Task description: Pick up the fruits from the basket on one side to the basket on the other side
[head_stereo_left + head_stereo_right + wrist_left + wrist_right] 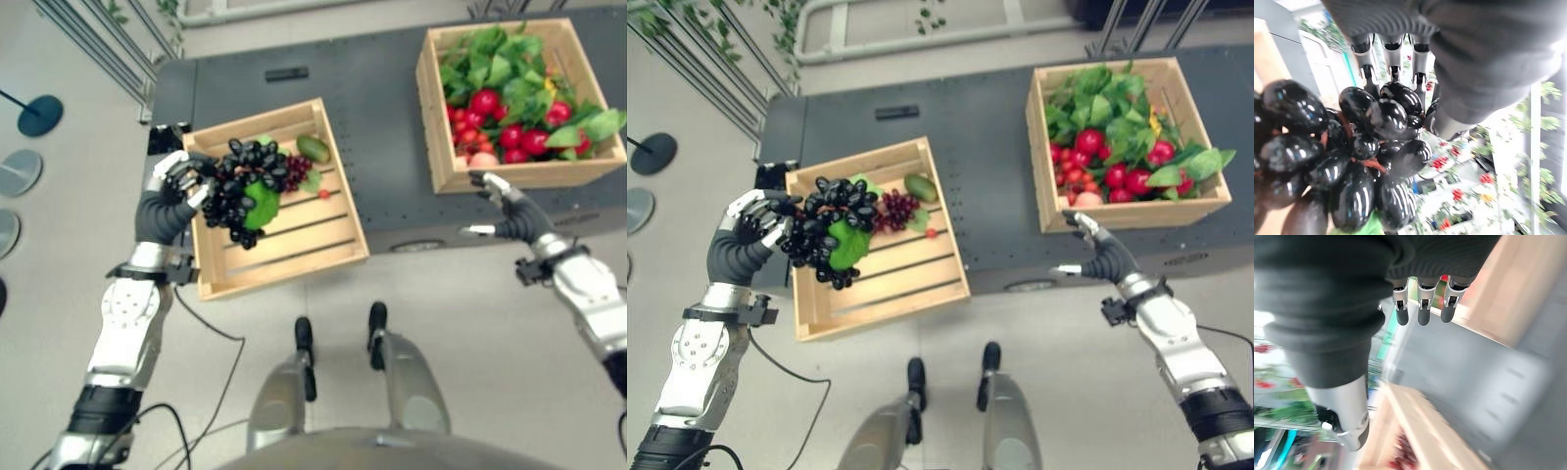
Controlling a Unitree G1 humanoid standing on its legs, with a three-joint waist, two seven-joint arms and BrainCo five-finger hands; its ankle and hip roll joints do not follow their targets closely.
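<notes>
room: pale floor around a dark grey table [382, 108] | two wooden crates well apart: right crate [588, 171] full of red fruit and leaves, left crate [294, 250] with an avocado [313, 149] | black grapes [240, 186] hang over left crate's near-left edge, right crate far to their right | left hand [174, 196] fingers [1392, 54] curled round the grapes | right hand [509, 208] fingers straight, holding nothing, by right crate's front

Pale grey floor [69, 294]; dark grey table [382, 117]; round stand bases [39, 116] left; metal railing [93, 44] beyond.
</notes>
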